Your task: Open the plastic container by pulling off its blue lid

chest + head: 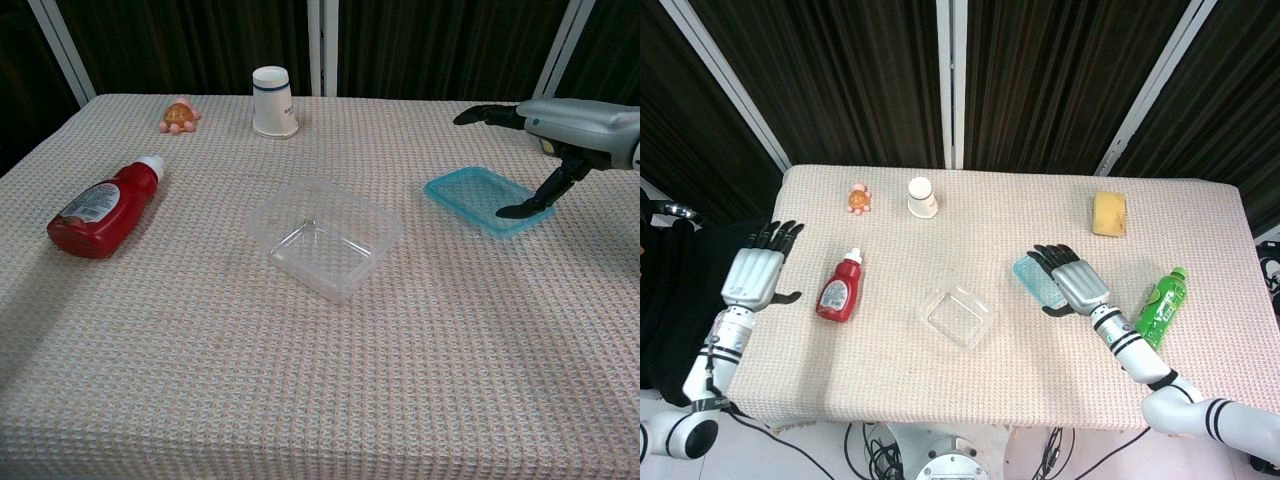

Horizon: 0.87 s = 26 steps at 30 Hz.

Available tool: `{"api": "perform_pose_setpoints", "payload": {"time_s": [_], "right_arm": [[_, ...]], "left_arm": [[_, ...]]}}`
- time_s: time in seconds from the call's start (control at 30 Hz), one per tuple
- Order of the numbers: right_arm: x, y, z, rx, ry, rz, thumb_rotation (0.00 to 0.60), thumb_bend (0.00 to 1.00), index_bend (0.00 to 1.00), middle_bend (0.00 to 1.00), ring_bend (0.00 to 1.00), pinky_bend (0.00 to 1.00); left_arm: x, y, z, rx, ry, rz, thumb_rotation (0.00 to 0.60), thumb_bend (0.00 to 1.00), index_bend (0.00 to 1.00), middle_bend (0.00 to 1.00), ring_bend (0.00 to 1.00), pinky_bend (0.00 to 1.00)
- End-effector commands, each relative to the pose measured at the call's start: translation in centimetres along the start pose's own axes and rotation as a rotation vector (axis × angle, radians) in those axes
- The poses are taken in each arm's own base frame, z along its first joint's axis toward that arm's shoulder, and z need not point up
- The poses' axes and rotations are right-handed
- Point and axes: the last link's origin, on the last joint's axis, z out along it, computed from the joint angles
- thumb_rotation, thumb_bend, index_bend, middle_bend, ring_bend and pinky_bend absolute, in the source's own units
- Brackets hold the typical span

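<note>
The clear plastic container (958,315) (324,236) stands lidless in the middle of the table. Its blue lid (1034,280) (487,199) lies flat on the cloth to the container's right. My right hand (1076,279) (560,132) hovers over the lid's right side with fingers spread and nothing in it; the thumb tip reaches down near the lid's edge. My left hand (755,275) is beyond the table's left edge, fingers apart and empty; the chest view does not show it.
A red ketchup bottle (838,289) (100,208) lies at the left. A paper cup (922,197) (272,101) and a small toy (859,198) (179,115) stand at the back. A yellow sponge (1109,213) sits back right, and a green bottle (1159,308) lies beside my right forearm.
</note>
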Motion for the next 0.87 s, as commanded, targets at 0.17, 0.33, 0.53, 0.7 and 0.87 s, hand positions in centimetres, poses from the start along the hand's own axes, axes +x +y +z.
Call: {"api": "perform_pose_setpoints", "payload": {"time_s": [0.17,0.33,0.53,0.7,0.87], "right_arm": [[3.5,2.5,-7.1,-0.064,0.201,0.096,0.600,0.12,0.00,0.10,0.00,0.00],[4.5,4.4,-12.5,-0.164,0.399,0.021,0.600,0.17,0.05,0.19,0.00,0.04],[3.9,5.3,-19.3,-0.260,0.465,0.031,0.600,0.21,0.05,0.19,0.00,0.05],[2.4,5.4,-23.1,-0.359,0.459,0.031,0.600,0.21,0.05,0.19,0.00,0.05],[1.7,5.5,-24.2,-0.388,0.373,0.048,0.600,0.22,0.05,0.15,0.00,0.02]], "left_arm": [[-0.1,-6.2,-3.4,0.104,0.053,0.014,0.600,0.06,0.02,0.04,0.00,0.03],[-0.5,-9.1,-6.3,0.157,0.133,0.028,0.600,0.06,0.04,0.05,0.00,0.02],[-1.5,-10.6,-10.7,0.212,0.168,-0.011,0.600,0.06,0.04,0.05,0.00,0.02],[-3.0,-10.1,-13.8,0.244,0.142,-0.014,0.600,0.06,0.04,0.05,0.00,0.02],[-3.9,-9.5,-15.5,0.267,0.135,0.000,0.600,0.06,0.04,0.05,0.00,0.01]]}}
